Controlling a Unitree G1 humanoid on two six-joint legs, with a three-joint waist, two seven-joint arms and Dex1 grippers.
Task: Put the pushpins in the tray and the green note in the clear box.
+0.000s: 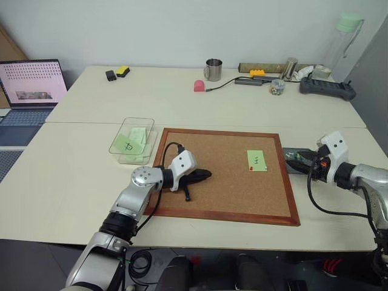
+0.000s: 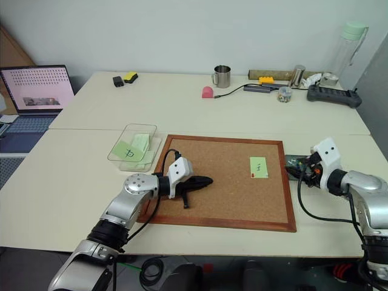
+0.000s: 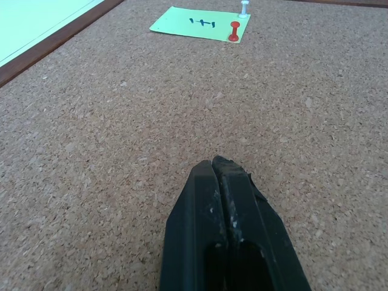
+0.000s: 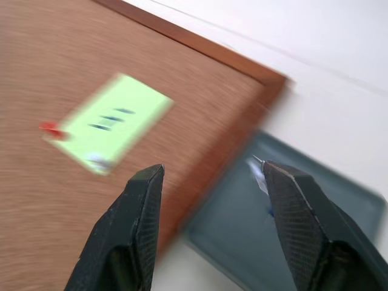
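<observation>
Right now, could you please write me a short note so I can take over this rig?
Left claw: shut, empty, resting low over the cork board.
Right claw: open, empty, above the grey tray by the board's right edge.
Done: a white pushpin and a dark one seem to lie in the tray; two green notes sit in the clear box.
Left: green note on the board, pinned by a red pushpin and a white pushpin.

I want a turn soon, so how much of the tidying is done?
Done: a white pin and a dark one seem to lie in the tray, under the open right gripper. In hand: nothing; the left gripper is held shut above the board. Left: the red pin and a white pin hold the note on the board, so the note is not in the clear box yet.
</observation>
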